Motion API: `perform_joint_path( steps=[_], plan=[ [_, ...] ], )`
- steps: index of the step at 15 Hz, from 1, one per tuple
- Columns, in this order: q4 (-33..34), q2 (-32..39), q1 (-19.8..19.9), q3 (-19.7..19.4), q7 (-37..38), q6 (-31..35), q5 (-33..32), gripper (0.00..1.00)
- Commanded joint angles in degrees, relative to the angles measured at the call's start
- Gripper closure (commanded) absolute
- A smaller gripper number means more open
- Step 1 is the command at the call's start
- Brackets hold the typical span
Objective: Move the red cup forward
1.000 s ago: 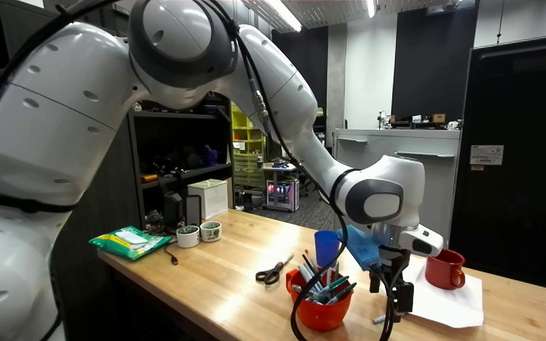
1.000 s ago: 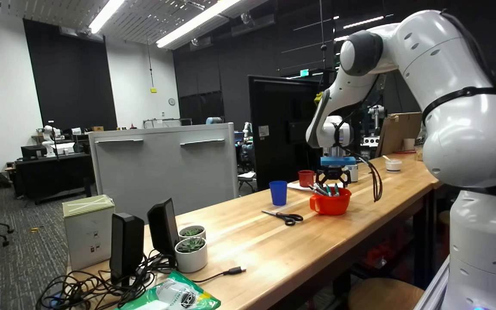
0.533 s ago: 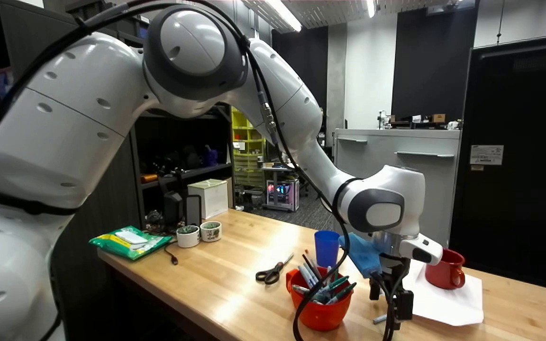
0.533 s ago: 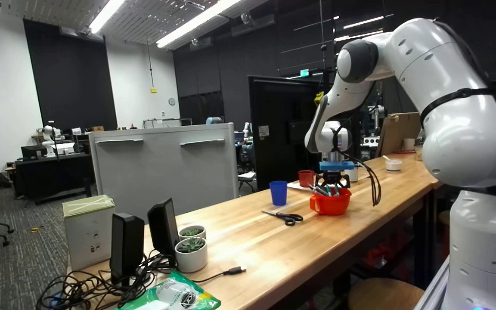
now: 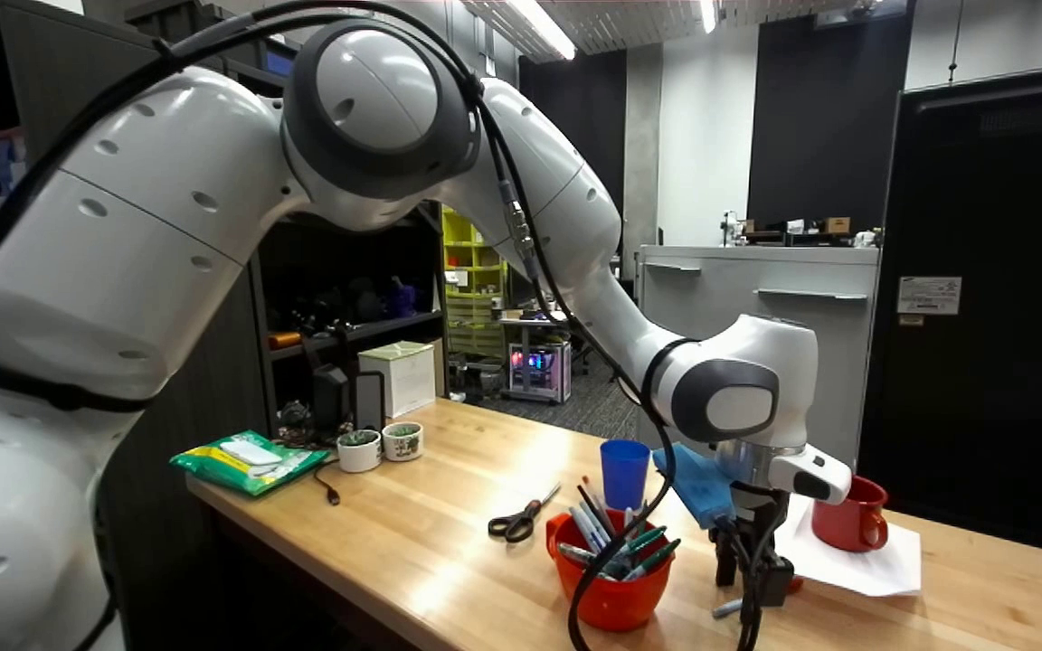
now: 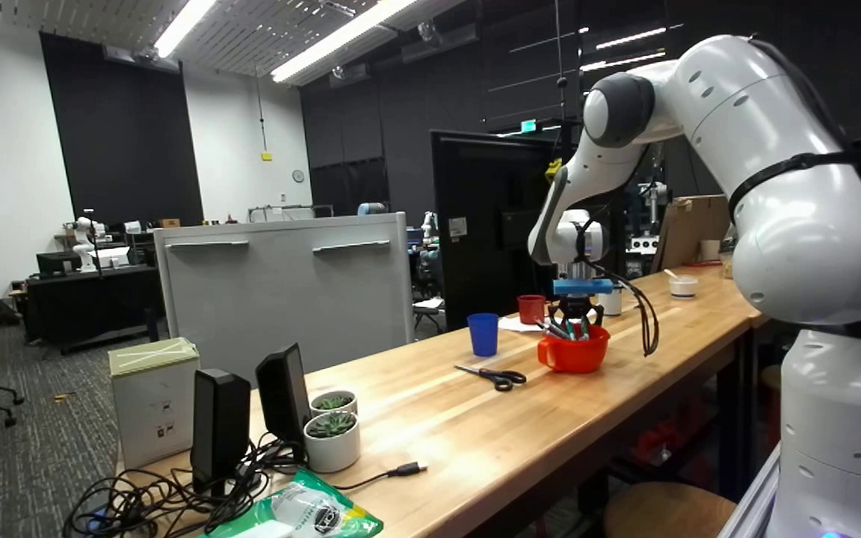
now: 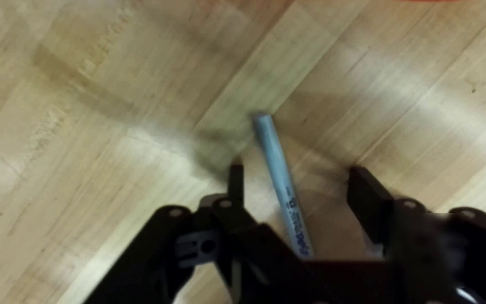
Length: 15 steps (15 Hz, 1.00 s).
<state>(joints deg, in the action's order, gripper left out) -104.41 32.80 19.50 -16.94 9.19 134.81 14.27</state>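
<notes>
Standing beside claw [image 7: 297, 169]: red cup [image 5: 620, 604]

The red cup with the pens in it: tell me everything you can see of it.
The red cup is bright orange-red, wide and squat, with rounded sides and what looks like a handle on one side. Its surface looks smooth and slightly glossy, perhaps plastic or enamel; I cannot tell which. It stands upright on the wooden table, holding a bunch of pens that lean at different angles above its rim. The pincer does not grip it.

Two red cups [image 6: 578, 356], two succulents [image 6: 331, 425]
</notes>
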Motion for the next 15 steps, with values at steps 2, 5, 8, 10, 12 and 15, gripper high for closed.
perform_joint_path(
  steps=[2, 5, 8, 10, 12, 15],
  plan=[
    [0.67, -0.34, 1.61, 1.09, 0.27, -1.31, 0.03, 0.76],
    [0.45, -0.80, 2.13, 1.10, -0.04, -1.70, 0.04, 0.97],
    [-0.55, -2.13, 1.93, 0.86, -0.64, -1.89, -0.86, 0.98],
    [-1.49, -3.65, 1.89, 1.02, -2.22, -3.12, -1.54, 0.97],
    [-3.17, -5.79, 1.44, 1.04, -3.83, -4.29, -2.84, 0.97],
    [-6.23, -9.93, 0.87, 1.28, -6.86, -6.19, -4.78, 0.97]
  ],
)
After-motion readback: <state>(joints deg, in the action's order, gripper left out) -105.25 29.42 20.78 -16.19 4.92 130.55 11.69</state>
